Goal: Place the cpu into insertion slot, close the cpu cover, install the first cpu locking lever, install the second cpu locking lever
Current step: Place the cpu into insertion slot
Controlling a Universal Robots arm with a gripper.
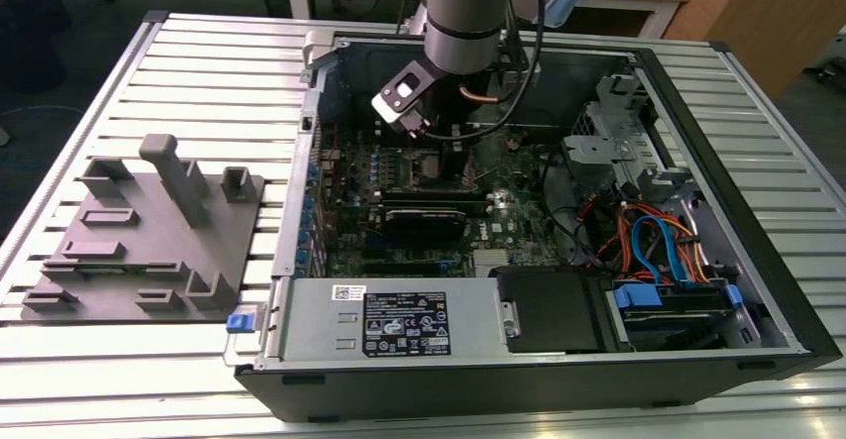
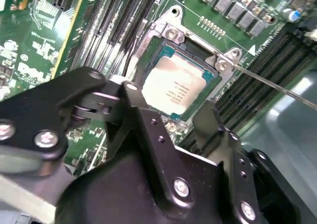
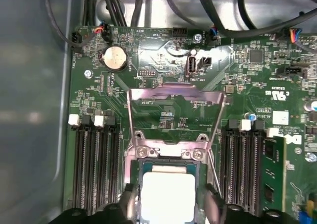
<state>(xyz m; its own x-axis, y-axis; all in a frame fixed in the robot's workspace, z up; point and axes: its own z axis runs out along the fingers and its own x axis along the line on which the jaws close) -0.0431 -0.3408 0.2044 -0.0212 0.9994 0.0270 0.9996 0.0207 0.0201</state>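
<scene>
The pincer (image 3: 171,206) is hovering spread wide, one finger on each side of the chip (image 3: 168,189). The chip is lying flat in the socket (image 2: 194,46), and the cover (image 3: 173,91) is standing open just beyond it.

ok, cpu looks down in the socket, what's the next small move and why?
Probably lift the gripper straight up: the cpu lies flat in the insertion slot, its fingers flank it with gaps, and the cpu cover stands open.
</scene>
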